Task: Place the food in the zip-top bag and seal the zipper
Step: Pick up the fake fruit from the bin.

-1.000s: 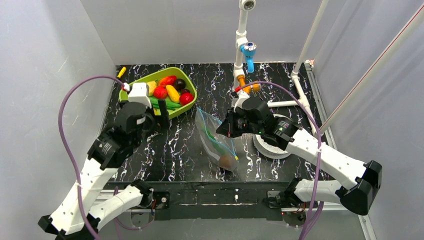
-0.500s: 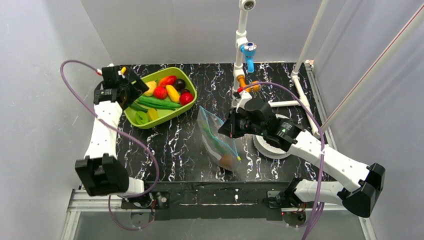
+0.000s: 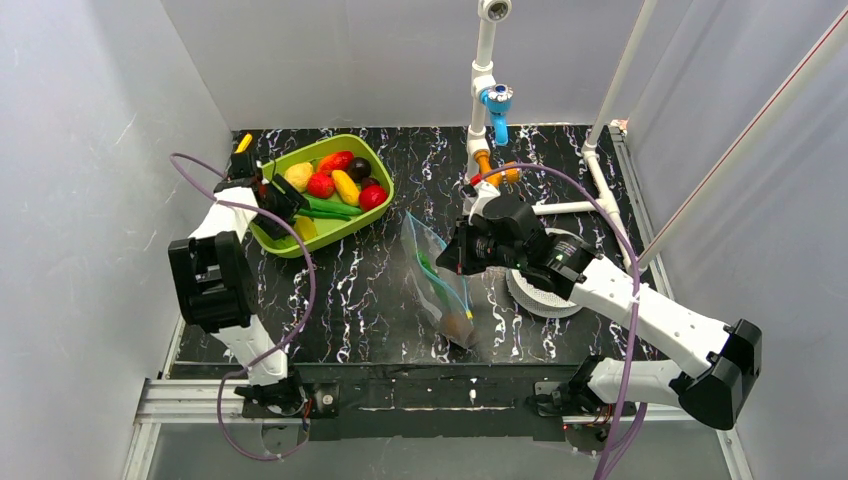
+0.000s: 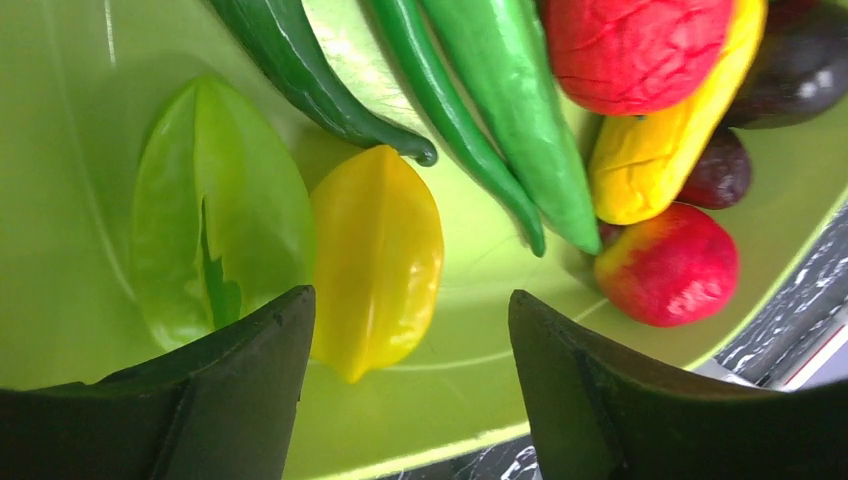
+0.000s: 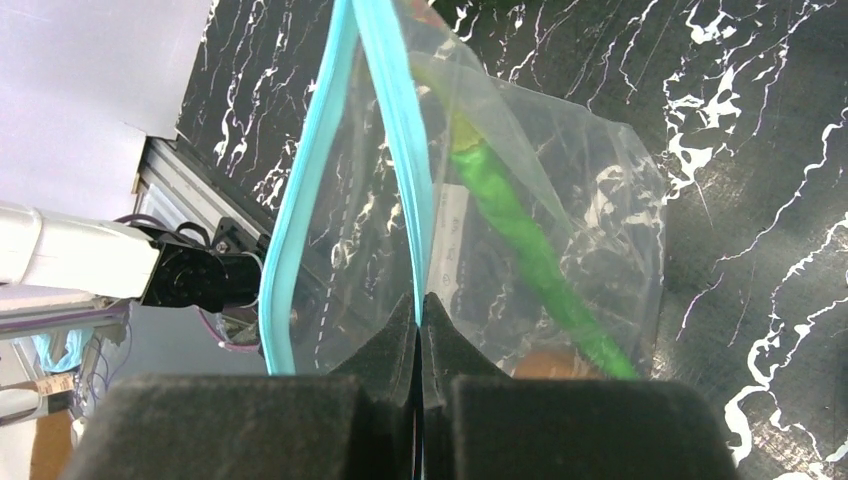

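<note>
Food is mostly piled in the green tray at the far left of the table, though a long green veggie and a brown piece are already down in the zip-top bag. So we're mid-loading, I'd say, nowhere near sealing.

The right gripper is pinched tight on one side of the blue zipper, holding the bag up off the table with its mouth gaping.

The left gripper hangs low in the tray with its jaws apart, one on each side of a yellow fruit lying next to a green one. It isn't gripping anything yet.

Next up, my guess: close on that yellow one without snagging its green neighbour, lift clear of the tray rim, carry it over and drop it through the held-open mouth.
</note>
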### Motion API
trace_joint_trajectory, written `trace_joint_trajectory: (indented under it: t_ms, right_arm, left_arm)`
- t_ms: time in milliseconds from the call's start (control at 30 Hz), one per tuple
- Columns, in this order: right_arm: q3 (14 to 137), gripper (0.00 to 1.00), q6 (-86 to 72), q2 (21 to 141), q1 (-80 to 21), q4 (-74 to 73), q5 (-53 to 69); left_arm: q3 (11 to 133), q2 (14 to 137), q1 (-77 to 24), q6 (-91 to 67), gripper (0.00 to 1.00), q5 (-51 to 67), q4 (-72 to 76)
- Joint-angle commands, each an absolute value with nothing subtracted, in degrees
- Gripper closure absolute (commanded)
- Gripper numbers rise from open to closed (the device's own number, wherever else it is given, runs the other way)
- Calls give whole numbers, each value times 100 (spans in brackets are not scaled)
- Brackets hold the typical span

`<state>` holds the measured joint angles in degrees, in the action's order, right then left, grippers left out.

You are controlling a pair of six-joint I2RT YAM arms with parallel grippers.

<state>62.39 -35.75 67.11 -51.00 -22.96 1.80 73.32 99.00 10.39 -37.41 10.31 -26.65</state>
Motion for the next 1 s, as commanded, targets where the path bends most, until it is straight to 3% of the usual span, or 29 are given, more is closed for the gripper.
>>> trace_joint_trajectory:
  t_ms: [0,167,367,567,833,967]
  right_arm:
    - [6452,99,-3532,6783,-5063,-2228,222]
    - [6475,99,-3574,6737,-5063,-2291,242]
    - [6557,99,-3587,6764,-5063,-2323,248]
    - [6580,99,-3625,6763,-5063,-2357,309]
    - [6644,99,-3637,6814,-5067,-2409,329]
    - [6627,99,-3671,6838,-5063,-2396,379]
  left_arm:
    - [7454,10192,1077,-3799,34,1394,-2824]
    - [7452,10375,1039,-3794,37,1180,-2823]
    - [7499,10754,901,-3738,32,1499,-2774]
    - [7506,10794,649,-3696,33,1382,-2760]
    - [7550,10651,650,-3586,59,1254,-2737]
    - [7370,10369,645,-3626,65,1455,-2502]
